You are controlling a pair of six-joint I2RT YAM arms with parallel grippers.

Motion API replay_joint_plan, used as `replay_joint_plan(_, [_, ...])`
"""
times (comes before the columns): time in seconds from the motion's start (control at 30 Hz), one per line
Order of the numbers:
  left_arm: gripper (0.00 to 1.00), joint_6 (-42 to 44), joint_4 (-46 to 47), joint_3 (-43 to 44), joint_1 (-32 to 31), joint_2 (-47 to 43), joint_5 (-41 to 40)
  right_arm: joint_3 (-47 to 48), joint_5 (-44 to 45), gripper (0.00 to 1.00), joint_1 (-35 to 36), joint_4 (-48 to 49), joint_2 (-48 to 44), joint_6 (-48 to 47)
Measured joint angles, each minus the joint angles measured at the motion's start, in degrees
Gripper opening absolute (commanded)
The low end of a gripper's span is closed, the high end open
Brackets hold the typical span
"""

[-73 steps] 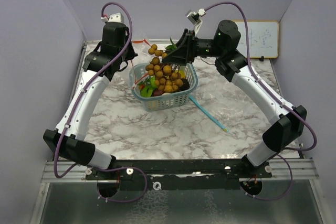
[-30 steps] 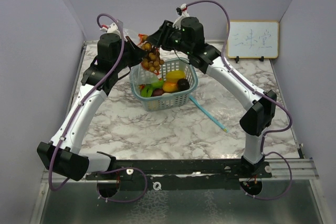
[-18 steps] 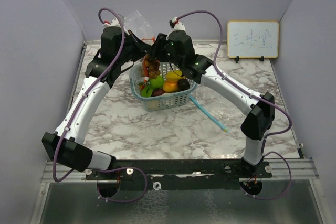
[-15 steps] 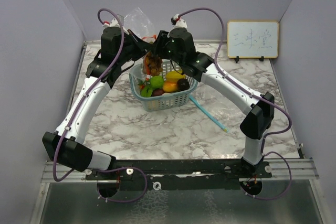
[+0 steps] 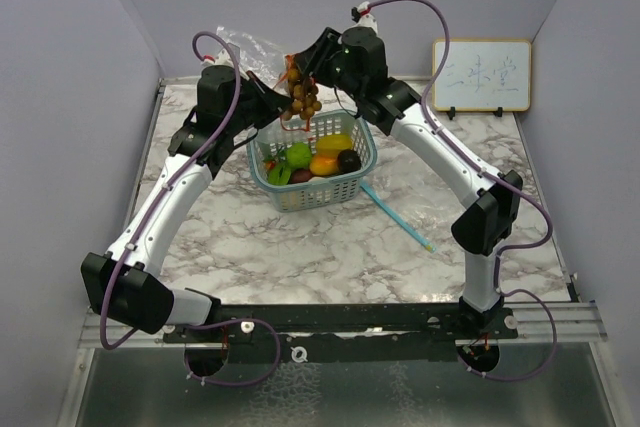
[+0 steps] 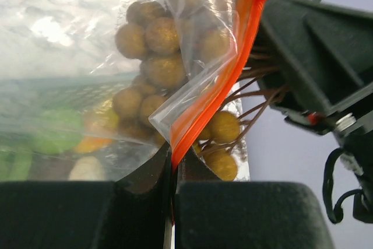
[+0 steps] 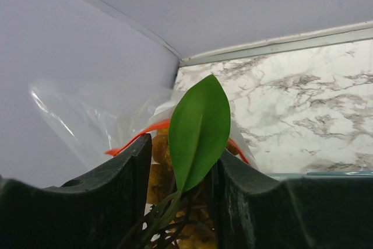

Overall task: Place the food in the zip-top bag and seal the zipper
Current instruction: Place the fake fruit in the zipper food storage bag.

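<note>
My left gripper [image 5: 268, 97] is shut on the orange zipper rim [image 6: 201, 106] of the clear zip-top bag [image 5: 248, 47] and holds it in the air behind the basket. In the left wrist view its jaws [image 6: 173, 164] pinch that rim. My right gripper [image 5: 308, 69] is shut on the stem of the brown grape bunch [image 5: 300, 99], held at the bag's mouth. In the right wrist view a green leaf [image 7: 198, 123] stands between the jaws, and the orange rim [image 7: 131, 139] shows on both sides of the grapes [image 7: 158, 170]. Several grapes [image 6: 154, 45] show through the plastic.
The pale teal mesh basket [image 5: 312, 192] stands below the grippers, holding a green apple [image 5: 297, 154], a mango [image 5: 324, 164], an orange fruit and a plum [image 5: 349, 160]. A blue strip [image 5: 398, 217] lies right of it. A whiteboard [image 5: 486, 75] leans at the back right.
My right gripper lowered the grape bunch a little and moved it toward the back. In the last half second both grippers moved with the bag and the bunch.
</note>
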Motion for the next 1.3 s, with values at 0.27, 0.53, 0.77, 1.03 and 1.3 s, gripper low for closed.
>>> replay_joint_plan(0.27, [0.0,-1.6,-0.2,-0.9,0.0,-0.2,1.1,-0.9,-1.4,0.02,-1.2,5.1,-0.2,6.0])
replay_joint_plan(0.53, [0.0,-8.1,1.0,3.1,0.0,1.6,2.9,-13.3,-0.2,0.02,1.9,9.7,-4.3,4.0])
replay_joint_plan(0.77, [0.0,-14.3,4.9,3.1,0.0,3.7,5.4,-16.3,3.0,0.36,3.0,9.2,-8.1,-2.1])
replay_joint_plan(1.03, [0.0,-15.4,7.0,3.1,0.1,4.2,5.8,-14.2,2.9,0.79,3.0,4.0,-10.8,-14.2])
replay_joint_plan(1.3, [0.0,-15.0,6.8,5.3,0.3,6.8,5.8,-11.3,-0.6,0.8,1.9,-1.0,-15.5,-20.7])
